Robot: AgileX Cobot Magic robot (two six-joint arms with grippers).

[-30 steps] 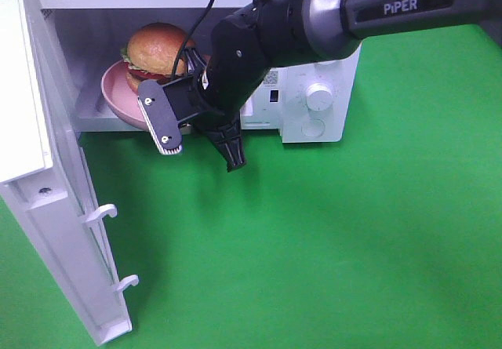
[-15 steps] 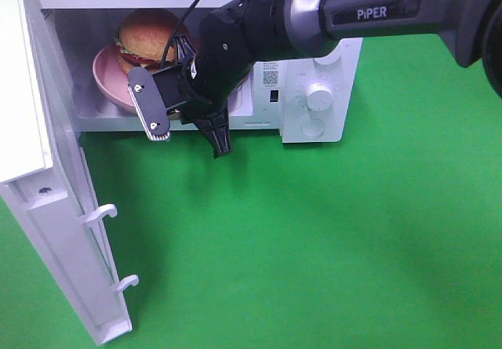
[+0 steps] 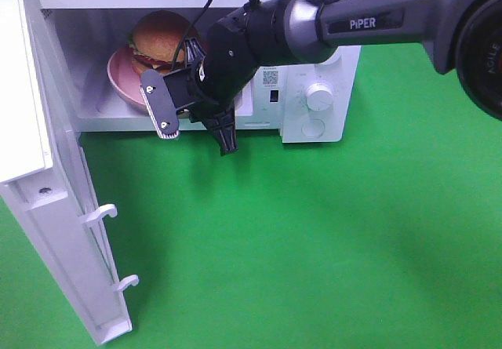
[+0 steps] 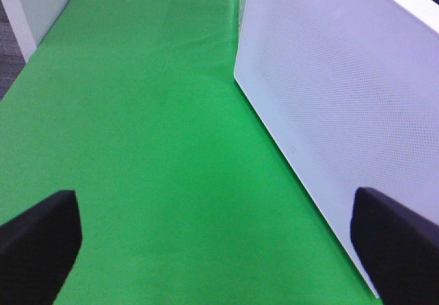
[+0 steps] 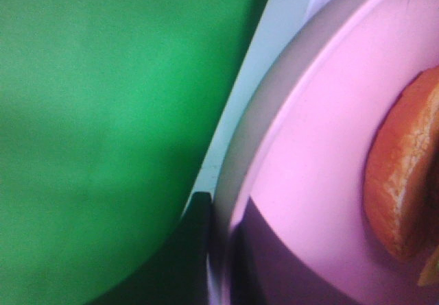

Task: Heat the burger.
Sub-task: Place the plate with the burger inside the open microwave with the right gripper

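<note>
**Position.** The burger (image 3: 161, 35) sits on the pink plate (image 3: 118, 78), inside the cavity of the microwave (image 3: 314, 125). The door (image 3: 47, 169) stands fully swung out.

**Grippers.** The right gripper (image 3: 187, 65) reaches across into the opening, pinched narrow on the near rim of the plate. The right wrist view shows two dark fingers, one on each side of that rim. The left gripper (image 4: 219, 243) is spread wide and holds nothing. It hangs over the green surface (image 3: 329, 247) beside the outer face of the door.

**Hazards noted.**
1. The hold is on the plate's edge only. A load carried from one side may let the plate pivot or slip in the grip.
2. From above the plate appears tilted, with its far edge higher, though the arm hides much of it. Whether it rests on the cavity floor cannot be told. Releasing it while raised or tilted could jolt the burger, which may slide or shed its top bun.
3. The wrist housing hangs close to the lower lip of the opening. A careless withdrawal could catch it, or drag the plate back out.
4. The door must be shut before heating. Swinging it while the right arm occupies the opening would strike the arm.
</note>
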